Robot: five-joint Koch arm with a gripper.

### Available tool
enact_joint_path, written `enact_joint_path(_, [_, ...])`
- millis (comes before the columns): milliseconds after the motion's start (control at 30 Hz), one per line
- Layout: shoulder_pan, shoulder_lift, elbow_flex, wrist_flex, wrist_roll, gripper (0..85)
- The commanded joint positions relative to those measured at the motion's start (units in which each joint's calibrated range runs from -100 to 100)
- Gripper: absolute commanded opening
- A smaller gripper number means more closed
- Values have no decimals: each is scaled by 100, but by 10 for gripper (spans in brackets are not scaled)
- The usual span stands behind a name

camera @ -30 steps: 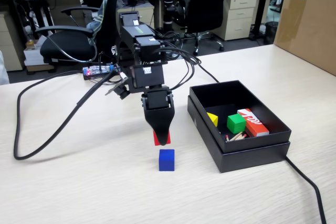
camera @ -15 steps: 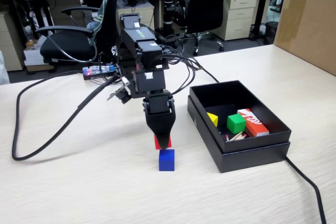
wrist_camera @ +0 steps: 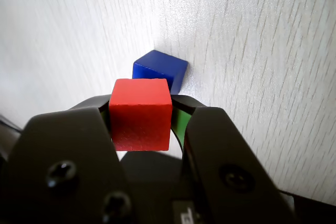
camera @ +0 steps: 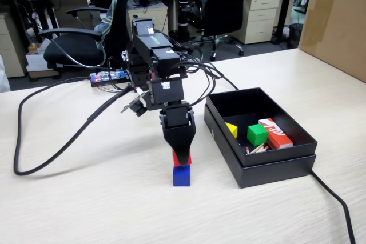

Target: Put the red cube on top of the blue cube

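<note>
in the fixed view the arm (camera: 154,67) stands at about 12 o'clock from the picture's centre on a pale wood tabletop (camera: 86,210), bent down so its fingers (camera: 182,159) point at the blocks below. one red cube (camera: 187,158) shows only as a sliver between the dark tips, just above one blue cube (camera: 182,176) that sits on the tabletop at about 6 o'clock from the arm. whether the red one touches the blue one's top cannot be told here. at 3 o'clock from the blocks, near but apart, lies one black box (camera: 274,167), open on top. inside it are one yellow piece (camera: 231,130), one green cube (camera: 257,134), one red-and-white box (camera: 275,133) and some thin sticks (camera: 257,148), too small to count. a thick black cable (camera: 51,141) loops across the tabletop at 9 o'clock, and another runs off from the box's corner at 5 o'clock. nothing lies between the blocks and the box.

in the wrist view the fingers (wrist_camera: 140,116) are closed on the red cube (wrist_camera: 140,114), one black finger against each side, at the picture's centre. the blue cube (wrist_camera: 160,71) sits at 12 o'clock of it on the tabletop (wrist_camera: 262,51), turned corner-on and partly hidden behind the red one's top edge.
</note>
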Motion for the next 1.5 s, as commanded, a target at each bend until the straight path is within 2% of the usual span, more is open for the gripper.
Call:
enact_joint_path(0, [10,-137,518,294,5,9])
enact_joint_path(333, [20,-56,491,294,0,12])
enact_joint_path(367, [20,-56,482,294,-5,47])
enact_joint_path(400, [24,-33,428,294,-34,136])
enact_joint_path(600, [24,-22,401,294,-39,138])
enact_joint_path(633, [24,-10,392,294,-39,161])
enact_joint_path(700, [34,-10,310,294,-59,271])
enact_joint_path(1000, [34,-10,319,294,-68,281])
enact_joint_path(1067, [39,-22,274,268,-68,406])
enact_joint_path(1167, [39,-102,265,251,-73,484])
enact_joint_path(1333, [44,-527,165,251,-73,495])
enact_joint_path(1467, [83,-1950,-624,251,-73,493])
